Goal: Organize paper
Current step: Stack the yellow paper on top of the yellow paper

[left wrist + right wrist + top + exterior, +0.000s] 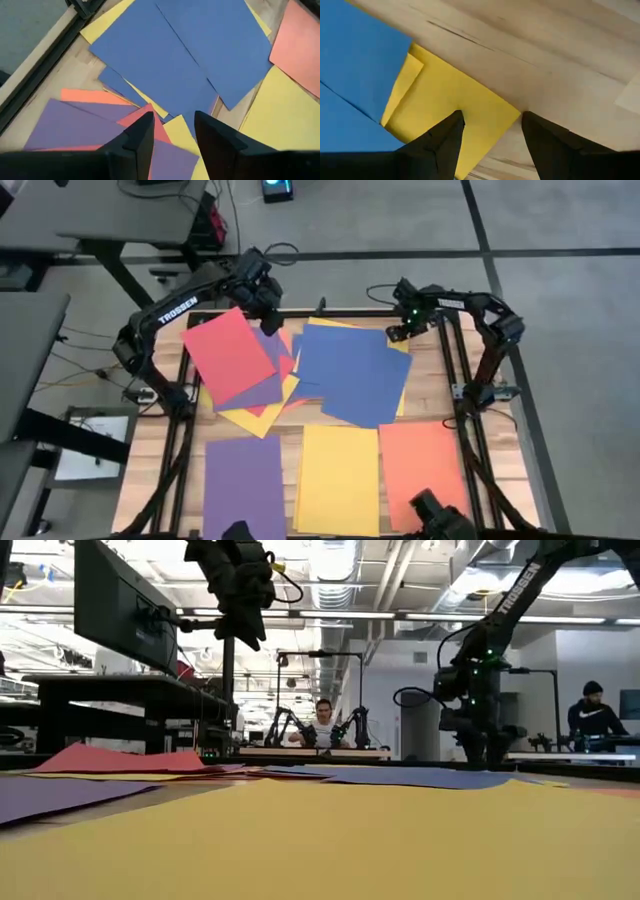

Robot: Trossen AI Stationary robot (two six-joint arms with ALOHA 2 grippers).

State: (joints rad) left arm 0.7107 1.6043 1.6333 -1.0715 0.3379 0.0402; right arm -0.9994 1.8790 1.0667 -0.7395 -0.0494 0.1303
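Near the front edge, purple (244, 483), yellow (338, 478) and orange (424, 463) sheets lie sorted. Farther back, a mixed pile (300, 370) remains, so much seems left. Left gripper (172, 131) and right gripper (492, 131) hover spread, empty.

A grey tiled floor (560, 230) is seen around the wooden table (440, 385). A dark desk (120, 690) carrying a monitor (120, 602) is lit by ceiling strip lights (300, 615); 2 people are seated behind.
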